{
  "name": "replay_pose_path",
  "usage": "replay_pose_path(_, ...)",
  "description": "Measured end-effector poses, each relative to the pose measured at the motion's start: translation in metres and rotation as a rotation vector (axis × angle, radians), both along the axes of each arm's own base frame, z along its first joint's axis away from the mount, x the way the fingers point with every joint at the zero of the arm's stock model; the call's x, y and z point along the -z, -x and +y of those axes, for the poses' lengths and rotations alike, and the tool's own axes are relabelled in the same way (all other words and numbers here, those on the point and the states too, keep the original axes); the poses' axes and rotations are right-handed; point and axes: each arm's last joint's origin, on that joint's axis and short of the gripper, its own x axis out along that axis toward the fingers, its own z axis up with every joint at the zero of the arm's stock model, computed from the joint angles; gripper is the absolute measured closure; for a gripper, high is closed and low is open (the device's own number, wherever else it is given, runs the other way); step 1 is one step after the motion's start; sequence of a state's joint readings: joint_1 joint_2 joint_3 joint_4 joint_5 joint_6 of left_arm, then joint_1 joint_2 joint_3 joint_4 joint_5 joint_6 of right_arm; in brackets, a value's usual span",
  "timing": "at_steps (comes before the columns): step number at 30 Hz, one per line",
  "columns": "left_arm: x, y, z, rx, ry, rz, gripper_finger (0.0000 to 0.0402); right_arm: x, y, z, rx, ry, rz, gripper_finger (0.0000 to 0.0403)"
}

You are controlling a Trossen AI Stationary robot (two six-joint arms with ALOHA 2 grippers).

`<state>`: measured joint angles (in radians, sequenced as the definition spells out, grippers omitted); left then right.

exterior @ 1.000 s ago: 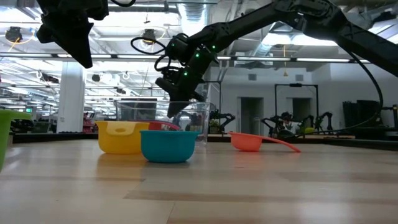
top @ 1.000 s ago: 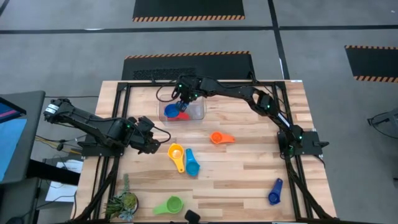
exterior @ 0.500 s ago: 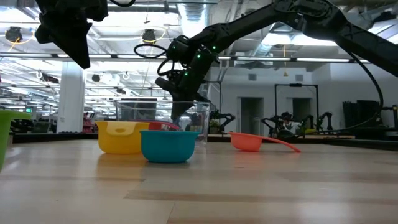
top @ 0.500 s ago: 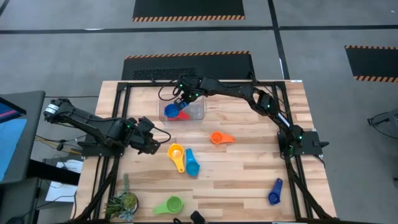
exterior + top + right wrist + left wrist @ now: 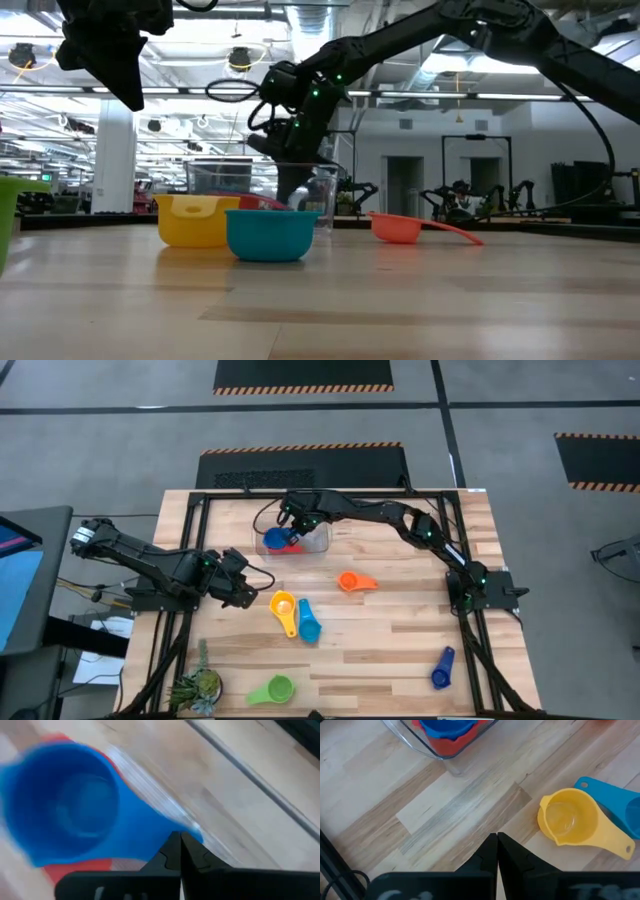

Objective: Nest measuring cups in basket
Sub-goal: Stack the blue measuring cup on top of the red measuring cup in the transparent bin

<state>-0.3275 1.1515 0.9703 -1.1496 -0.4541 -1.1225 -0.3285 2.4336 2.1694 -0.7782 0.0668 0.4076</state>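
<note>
A light wooden table [image 5: 400, 630] is seen from above, with two dark robot arms reaching over it. Near the far edge, left of centre, sits the clear see-through plastic rectangular basket [image 5: 315, 544]; inside it a round blue plastic measuring cup [image 5: 274, 539] rests nested on a red plastic measuring cup [image 5: 294, 546]. The right gripper [image 5: 296, 520] hovers over the basket, its two fingers pressed together; in its wrist view the closed tips lie right at the end of the blue cup's flat handle [image 5: 192, 833], though whether they pinch it cannot be told. The left gripper [image 5: 243, 588] waits at the table's left side, its fingers shut on nothing, with bare wood beneath them. Just right of it lie a yellow round plastic measuring cup [image 5: 283, 603] and a light blue plastic measuring cup [image 5: 308, 627], side by side and touching. An orange plastic measuring cup [image 5: 350, 581] lies near the table's middle. A green plastic measuring cup [image 5: 275, 689] sits at the near edge on the left, and a dark blue plastic measuring cup [image 5: 440, 677] at the near right, well apart from the others.
</note>
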Motion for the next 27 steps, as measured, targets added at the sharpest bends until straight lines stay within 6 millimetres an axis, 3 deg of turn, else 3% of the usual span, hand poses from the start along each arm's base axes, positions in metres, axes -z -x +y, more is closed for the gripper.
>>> replay_pose_path(20, 0.0, 0.0, 0.0, 0.004, 0.003, 0.004, 0.0401, -0.005, -0.011, 0.054, -0.147, -0.035, 0.011, 0.0394)
replay_pose_path(27, 0.0, 0.0, 0.0, 0.004, 0.001, 0.006, 0.0402, -0.027, -0.008, 0.051, -0.153, -0.007, -0.026, 0.0393)
